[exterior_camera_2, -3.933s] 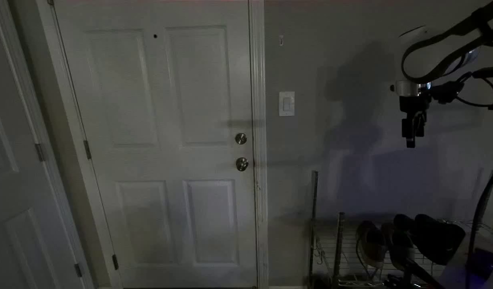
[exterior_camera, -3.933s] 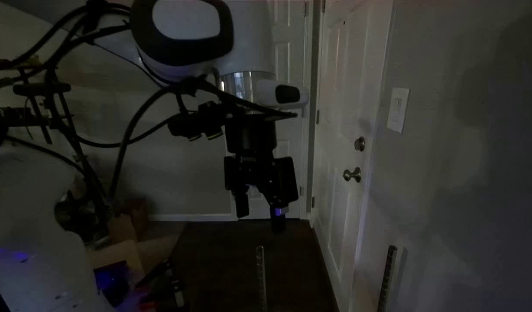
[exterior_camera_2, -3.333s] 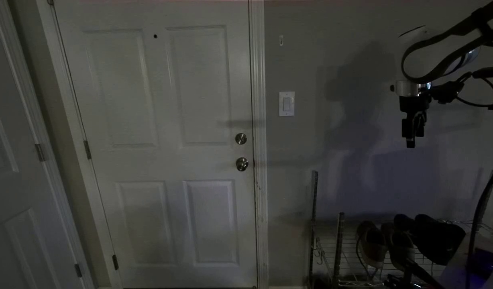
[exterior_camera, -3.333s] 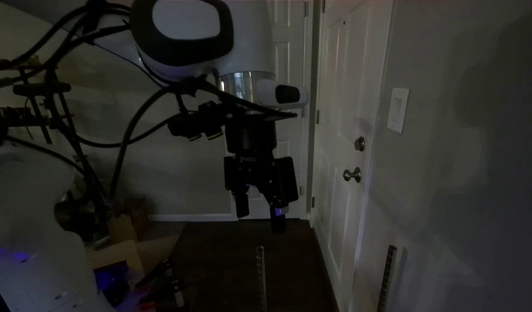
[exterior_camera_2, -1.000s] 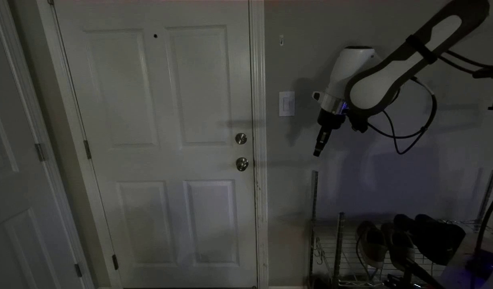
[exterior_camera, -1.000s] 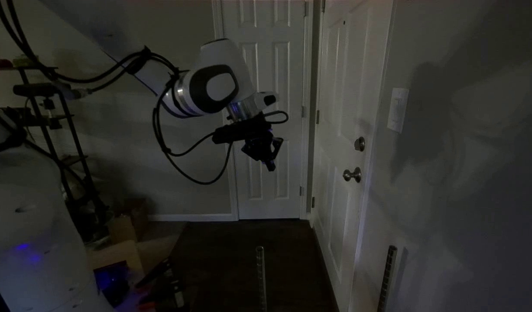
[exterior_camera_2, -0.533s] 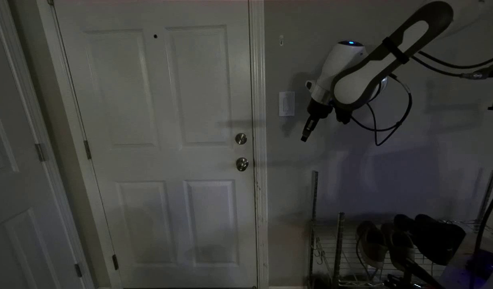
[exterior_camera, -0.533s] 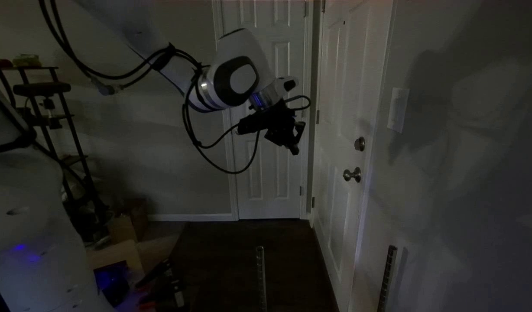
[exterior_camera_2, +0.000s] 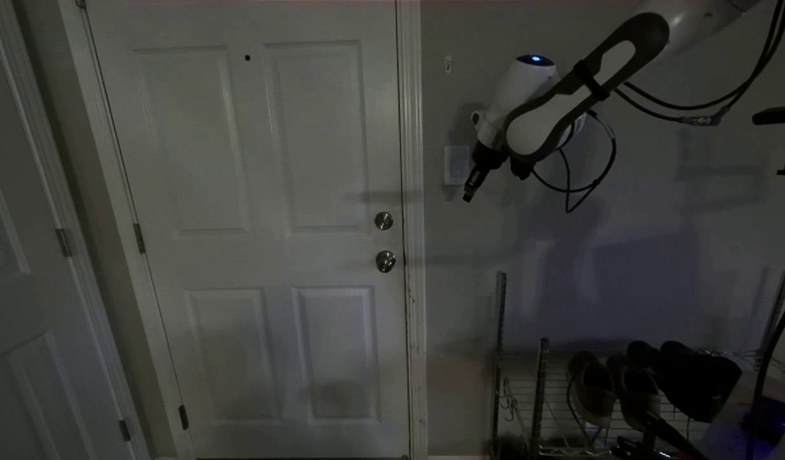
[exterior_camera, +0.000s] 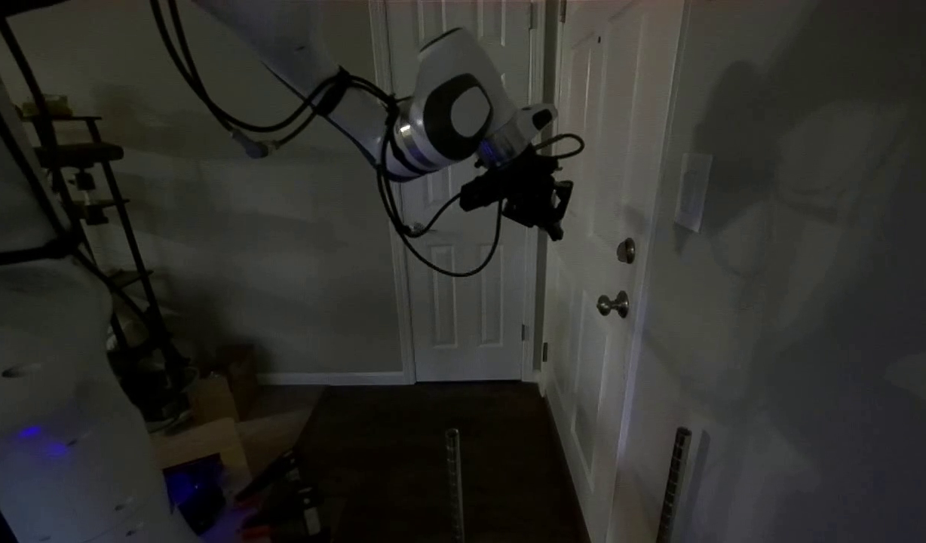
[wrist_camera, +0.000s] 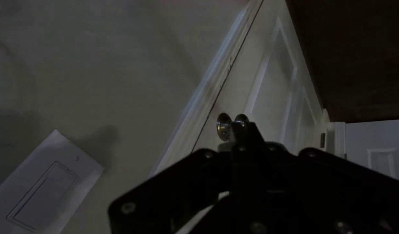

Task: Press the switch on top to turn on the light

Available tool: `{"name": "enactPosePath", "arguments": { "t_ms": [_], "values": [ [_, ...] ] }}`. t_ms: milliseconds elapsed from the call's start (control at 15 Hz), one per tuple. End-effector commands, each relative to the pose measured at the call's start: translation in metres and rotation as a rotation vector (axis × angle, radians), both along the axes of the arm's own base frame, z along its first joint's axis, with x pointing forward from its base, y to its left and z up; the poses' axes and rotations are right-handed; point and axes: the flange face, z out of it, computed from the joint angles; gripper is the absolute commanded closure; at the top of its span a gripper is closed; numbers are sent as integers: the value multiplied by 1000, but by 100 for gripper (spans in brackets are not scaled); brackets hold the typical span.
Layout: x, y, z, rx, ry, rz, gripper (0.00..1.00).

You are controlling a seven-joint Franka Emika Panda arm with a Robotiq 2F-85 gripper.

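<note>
The switch, a pale upright rectangular plate, is on the grey wall to the right of the white door. It also shows in an exterior view as the switch, and at the lower left of the wrist view as a large tilted switch with its paddle visible. My black gripper points down at a slant, its fingertips overlapping the plate's lower right edge in that view. Elsewhere a gap separates the gripper from the wall. In the wrist view the fingertips of the gripper meet, with nothing seen between them.
The door carries a round knob and a deadbolt left of the switch. Below the arm stands a wire rack holding dark shoes. A metal post rises beside the wall. The room is dim.
The arm has swung over toward the switch, and the gripper has risen over the last second. Its jaws, apart several seconds ago, are together now. A shadow now lies over the switch plate.
</note>
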Motion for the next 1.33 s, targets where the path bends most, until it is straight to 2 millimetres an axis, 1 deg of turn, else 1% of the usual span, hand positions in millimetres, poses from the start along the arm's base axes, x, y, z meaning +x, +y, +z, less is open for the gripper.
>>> {"name": "enactPosePath", "arguments": {
  "t_ms": [0,200,467,533,1267],
  "values": [
    [28,-9,12,-21,-53,-31,94],
    [40,-15,19,-23,-78,-52,95],
    [49,-23,21,-30,-94,-77,94],
    [44,-20,21,-22,-70,-60,94],
    [45,-19,21,-22,-70,-59,94]
  ]
}}
